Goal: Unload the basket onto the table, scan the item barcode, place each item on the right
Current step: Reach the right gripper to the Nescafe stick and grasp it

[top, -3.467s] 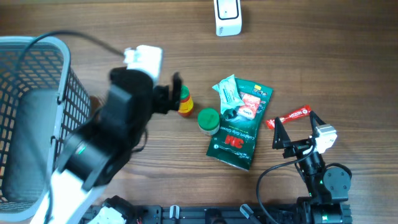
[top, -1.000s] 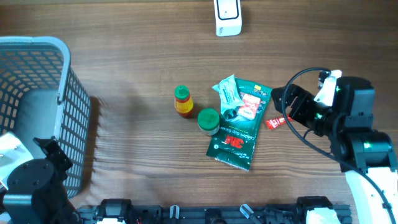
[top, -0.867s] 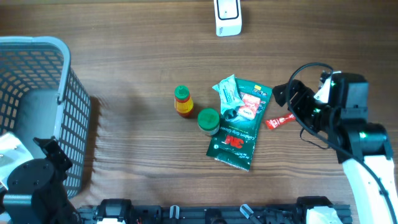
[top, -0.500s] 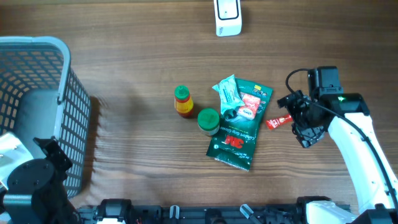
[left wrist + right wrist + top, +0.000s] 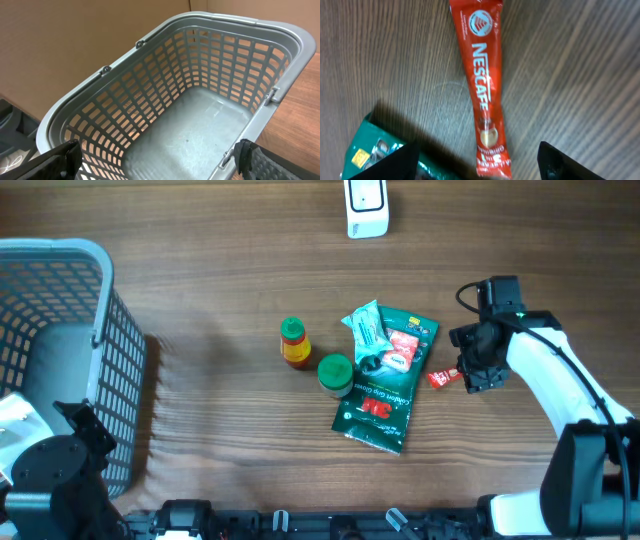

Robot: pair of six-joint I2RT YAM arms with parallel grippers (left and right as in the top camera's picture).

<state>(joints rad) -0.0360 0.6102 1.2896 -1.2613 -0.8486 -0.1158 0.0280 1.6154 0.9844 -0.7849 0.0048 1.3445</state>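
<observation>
A red Nescafé stick (image 5: 482,95) lies flat on the wooden table, and in the overhead view only its left end (image 5: 443,378) shows from under the right arm. My right gripper (image 5: 481,167) hovers over it, open, one finger on each side and neither touching it. That gripper (image 5: 470,362) sits right of the green 3M pouch (image 5: 383,385). A white scanner (image 5: 366,205) stands at the table's far edge. My left gripper (image 5: 160,162) is open with nothing in it, above the grey basket (image 5: 280,60).
The grey mesh basket (image 5: 60,250) fills the left side. Mid-table stand an orange bottle with a green cap (image 5: 293,343), a green-lidded jar (image 5: 335,372) and a small teal packet (image 5: 365,328) on the pouch. The pouch's corner (image 5: 370,145) lies beside my right gripper's left finger.
The right arm has swung in and come down over the red stick, and its jaws have narrowed a little. The left arm has swung back over the basket.
</observation>
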